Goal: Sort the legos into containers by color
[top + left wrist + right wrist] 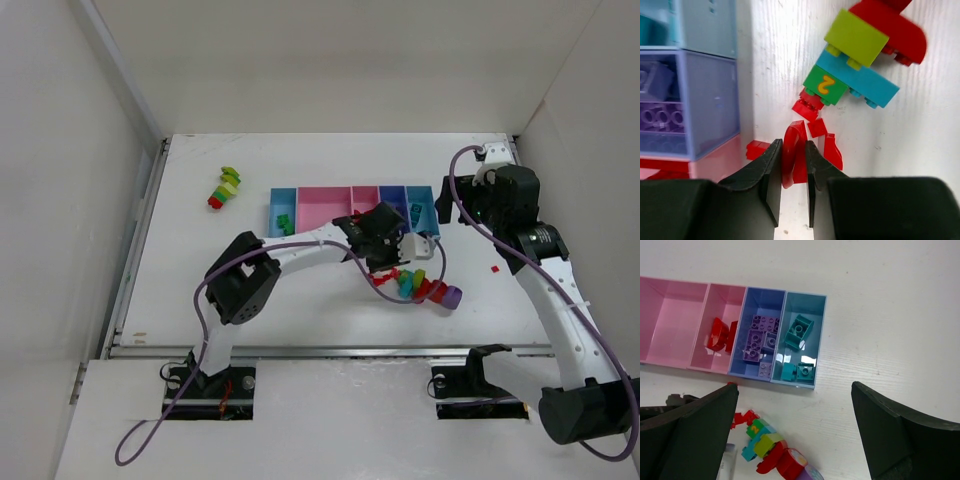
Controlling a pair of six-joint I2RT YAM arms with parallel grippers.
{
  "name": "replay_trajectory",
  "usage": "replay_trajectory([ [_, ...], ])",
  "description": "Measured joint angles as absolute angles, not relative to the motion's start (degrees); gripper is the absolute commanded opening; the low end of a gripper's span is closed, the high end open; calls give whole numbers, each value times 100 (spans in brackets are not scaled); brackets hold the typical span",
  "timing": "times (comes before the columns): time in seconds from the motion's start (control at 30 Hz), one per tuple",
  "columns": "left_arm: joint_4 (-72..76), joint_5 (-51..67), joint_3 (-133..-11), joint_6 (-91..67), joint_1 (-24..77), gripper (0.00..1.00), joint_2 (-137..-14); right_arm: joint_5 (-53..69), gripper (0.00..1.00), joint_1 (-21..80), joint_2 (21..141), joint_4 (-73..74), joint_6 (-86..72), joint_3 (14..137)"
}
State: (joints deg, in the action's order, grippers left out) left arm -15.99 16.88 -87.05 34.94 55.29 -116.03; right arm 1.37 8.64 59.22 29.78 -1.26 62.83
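Bare bench (890, 305) lies right of the trays (675, 325) (joined in a row). Purple bricks (759, 337) sit in the purple-blue tray, teal bricks (799, 332) in the end one. Beside the trays' wall, the left claw (793, 147) pinches a red piece (794, 134). The right claw (794, 386) gapes wide. A green stack (225, 187) sits upper left, blurred.

From above and behind, the top camera took in the whole table (300, 160). The left wrist camera sat close over the brick chain (860, 82); the higher right one shared it, plus the trays (675, 325).
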Motion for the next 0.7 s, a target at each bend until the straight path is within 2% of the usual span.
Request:
replay_trajectory([
  [0.37,-1691,2235,-9229,2462,4812,0,-11177,239,100,864,5986,2952,-126,6285],
  [0.7,-1103,1570,-9708,755,3962,0,-11351,346,100,864,6014,2954,-128,6292],
])
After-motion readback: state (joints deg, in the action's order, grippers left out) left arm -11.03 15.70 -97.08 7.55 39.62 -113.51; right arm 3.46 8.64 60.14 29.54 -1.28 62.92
